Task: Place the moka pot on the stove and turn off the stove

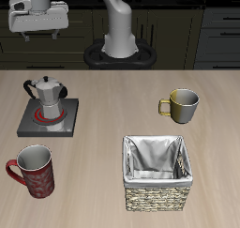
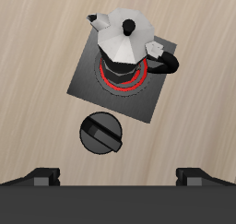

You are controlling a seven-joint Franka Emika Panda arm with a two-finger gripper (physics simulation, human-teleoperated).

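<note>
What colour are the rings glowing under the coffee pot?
Red, on the stove beneath the moka pot; clearest in the wrist view.

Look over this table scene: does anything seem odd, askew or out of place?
Nothing is spilled or tipped. One point stands out: the moka pot stands upright on the stove, whose rings still glow red, so the burner looks on. The knob is untouched; the gripper hangs above, apart.

Colours and patterns. Pot (image 1: pixel 44 96): silver faceted metal with black handle and black lid knob. Stove (image 1: pixel 49 118): dark-grey plate, red glowing rings, black knob (image 2: pixel 100 134). Front mug (image 1: pixel 33 170): red with a paler pattern, grey inside. Far mug (image 1: pixel 182 105): grey with a yellow handle. Basket (image 1: pixel 157 190): woven tan wicker, light-grey cloth lining. Tabletop (image 1: pixel 103 175): pale wood grain. Claw (image 1: pixel 37 22): light grey.
</note>
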